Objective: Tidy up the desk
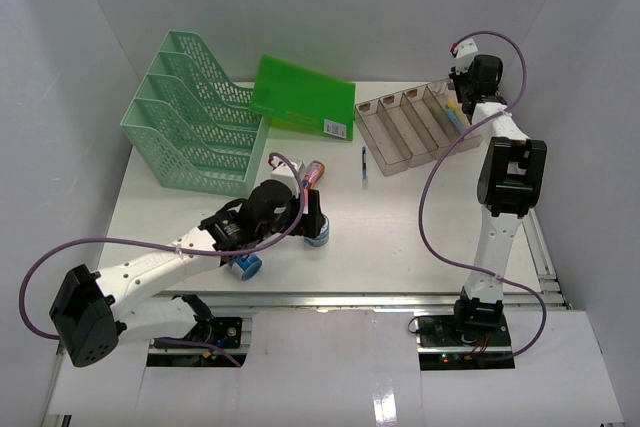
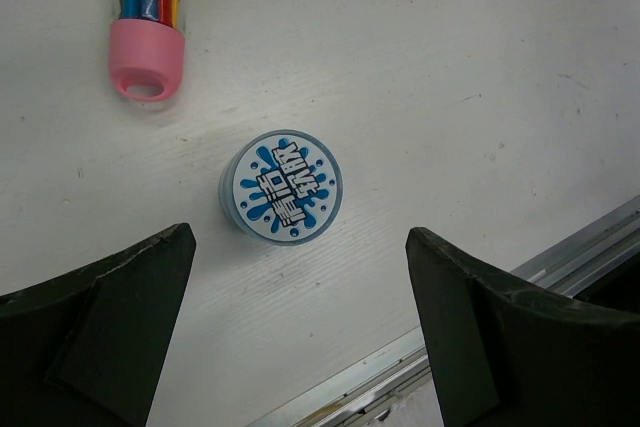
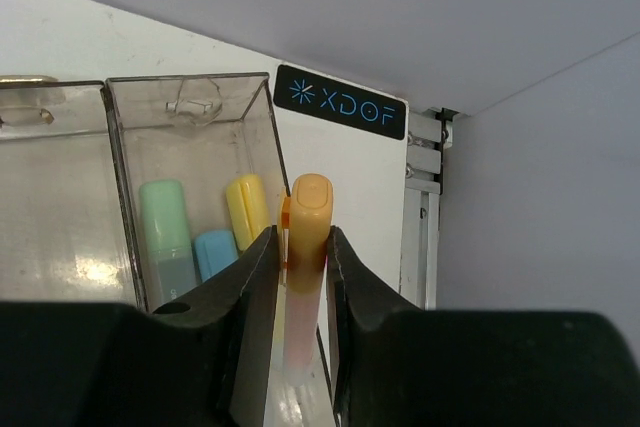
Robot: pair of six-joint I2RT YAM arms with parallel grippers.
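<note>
On the white desk, my left gripper is open and hovers just above a small round container with a blue splash label. In the left wrist view the container stands ahead of and between the spread fingers, untouched by my left gripper. A pink-capped tube lies beyond it. My right gripper is over the far right end of the clear tray. In the right wrist view my right gripper is shut on an orange-capped highlighter, held over the tray's end compartment.
That compartment holds a green highlighter, a blue one and a yellow one. A mint mesh rack and green folder sit at the back left. A pen lies mid-desk. A second blue round container sits near the front edge.
</note>
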